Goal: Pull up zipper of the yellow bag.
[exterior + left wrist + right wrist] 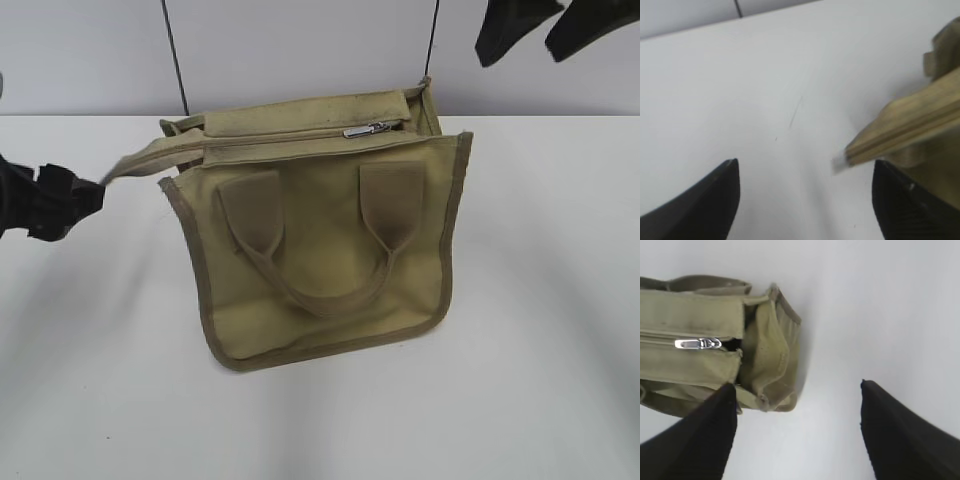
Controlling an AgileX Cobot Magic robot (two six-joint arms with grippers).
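Note:
The yellow bag (330, 260) lies on the white table, its one looped handle facing the front. The zipper (290, 138) runs along its top panel, with the silver pull tab (365, 130) near the right end. A side strap (150, 158) sticks out to the left. My left gripper (90, 195) is open; the strap's end (900, 130) lies between its fingers (806, 165), near the right one, not clamped. My right gripper (520, 55) is open and empty, raised above the bag's right end. In the right wrist view the pull tab (697, 343) lies left of the fingers (796, 385).
The white table (540, 350) reaches a pale wall at the back. Two thin dark cables (177, 60) hang down the wall behind the bag. Bare tabletop lies in front of the bag and to its right.

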